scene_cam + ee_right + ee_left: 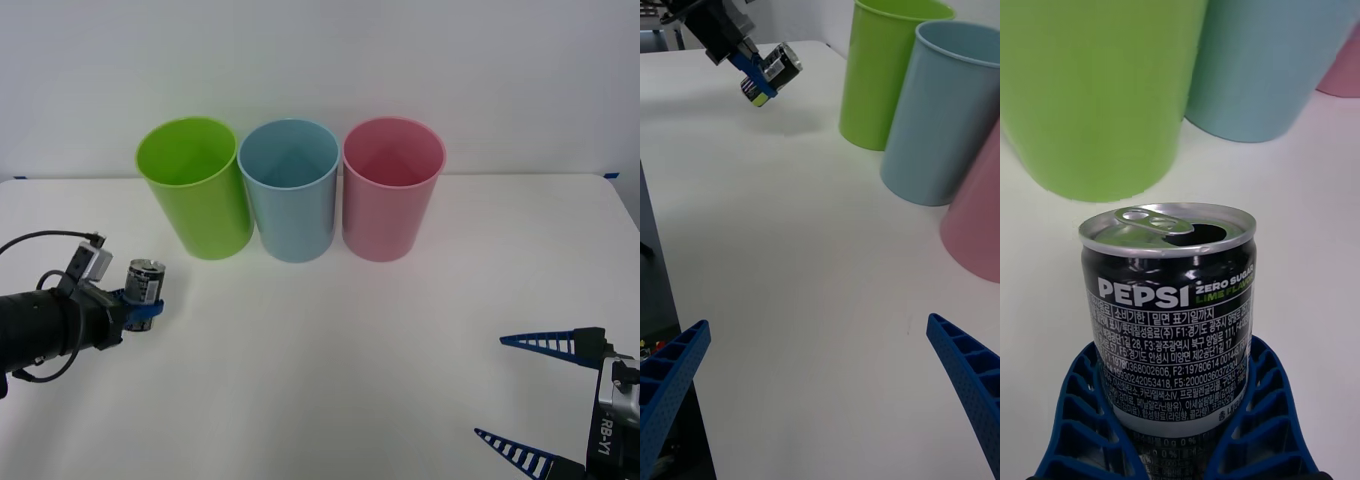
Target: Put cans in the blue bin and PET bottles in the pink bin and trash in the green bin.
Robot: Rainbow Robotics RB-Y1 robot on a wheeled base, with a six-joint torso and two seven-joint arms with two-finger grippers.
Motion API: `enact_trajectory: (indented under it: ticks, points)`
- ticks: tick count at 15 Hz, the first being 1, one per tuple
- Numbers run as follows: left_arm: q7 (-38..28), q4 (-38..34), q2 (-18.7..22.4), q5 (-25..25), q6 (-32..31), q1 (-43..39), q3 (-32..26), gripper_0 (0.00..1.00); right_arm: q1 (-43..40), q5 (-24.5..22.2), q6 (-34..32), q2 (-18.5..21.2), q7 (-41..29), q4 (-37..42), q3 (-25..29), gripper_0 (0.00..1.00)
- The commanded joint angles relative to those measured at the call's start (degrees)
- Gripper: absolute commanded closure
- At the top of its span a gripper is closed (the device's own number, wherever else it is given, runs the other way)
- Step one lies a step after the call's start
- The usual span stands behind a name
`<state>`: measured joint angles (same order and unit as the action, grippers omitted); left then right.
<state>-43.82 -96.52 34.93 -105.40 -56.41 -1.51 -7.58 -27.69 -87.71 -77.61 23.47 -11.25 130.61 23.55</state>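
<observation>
Reading left to right, you have the left gripper (143,305) clamped on the tilted can (145,281) above the table (330,340), the green bin (195,187) nearest, the blue bin (291,189) beyond to its right, then the pink bin (392,187), and the right gripper (535,400) spread idle.

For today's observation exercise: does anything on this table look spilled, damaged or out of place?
Nothing stands out. The green bin, blue bin and pink bin stand upright in a row; the left gripper holds the opened can, undented.
</observation>
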Motion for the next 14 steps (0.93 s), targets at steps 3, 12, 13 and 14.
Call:
enact_trajectory:
  ticks: [3,12,13,14]
  points:
    - [15.2,-2.1,-4.4,13.3,-9.0,-2.4,-8.3,1.00,0.0,0.0,0.0,0.0,0.0,0.0,0.0,0.00]
    - [17.2,-11.6,-4.3,37.9,-0.2,-3.0,-6.0,1.00,0.0,0.0,0.0,0.0,0.0,0.0,0.0,0.00]
    - [16.6,-13.3,-3.5,38.1,3.9,-3.0,-4.8,1.00,0.0,0.0,0.0,0.0,0.0,0.0,0.0,0.00]
    - [15.1,-14.4,-1.8,38.4,7.5,-3.0,-3.8,1.00,0.0,0.0,0.0,0.0,0.0,0.0,0.0,0.00]
